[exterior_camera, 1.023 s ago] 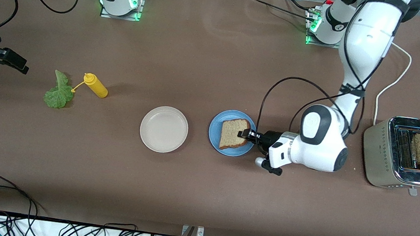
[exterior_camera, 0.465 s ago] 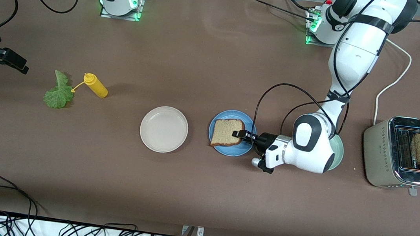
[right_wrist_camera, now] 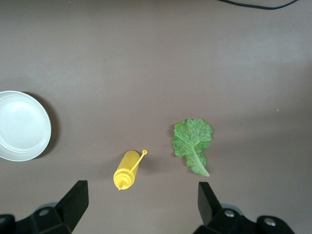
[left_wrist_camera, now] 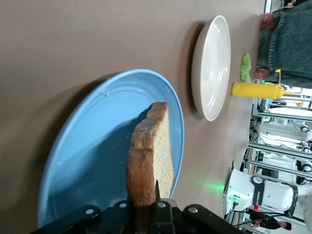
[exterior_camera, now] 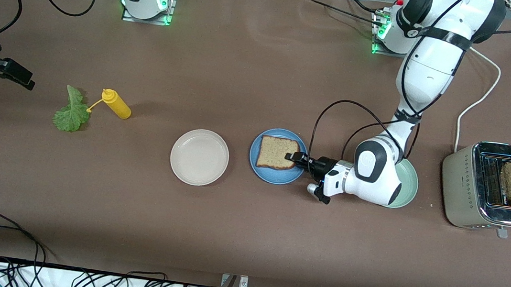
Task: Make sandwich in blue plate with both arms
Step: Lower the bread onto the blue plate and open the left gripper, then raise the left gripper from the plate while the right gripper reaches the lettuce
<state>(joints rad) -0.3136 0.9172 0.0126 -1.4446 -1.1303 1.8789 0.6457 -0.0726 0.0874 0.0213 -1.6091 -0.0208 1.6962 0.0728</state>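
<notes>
Over the blue plate (exterior_camera: 275, 177), near the table's middle toward the left arm's end, I have the left gripper (exterior_camera: 293, 157) clamped on the first bread slice (exterior_camera: 276, 152), crust edge between its fingers. Laying step; next I judge release. Right gripper (right_wrist_camera: 141, 207) waits spread above lettuce leaf (exterior_camera: 70, 113) near the right arm's edge.

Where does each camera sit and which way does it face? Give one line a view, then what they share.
Front view: high across the table, facing both bases; shows the left gripper at the bread slice on the blue plate.
Left wrist view: low on the left wrist, along the blue plate; its fingers clamp the slice.
Right wrist view: above, looking down on the lettuce leaf and yellow bottle; right gripper open.
Shared: all three show the cream plate.
</notes>
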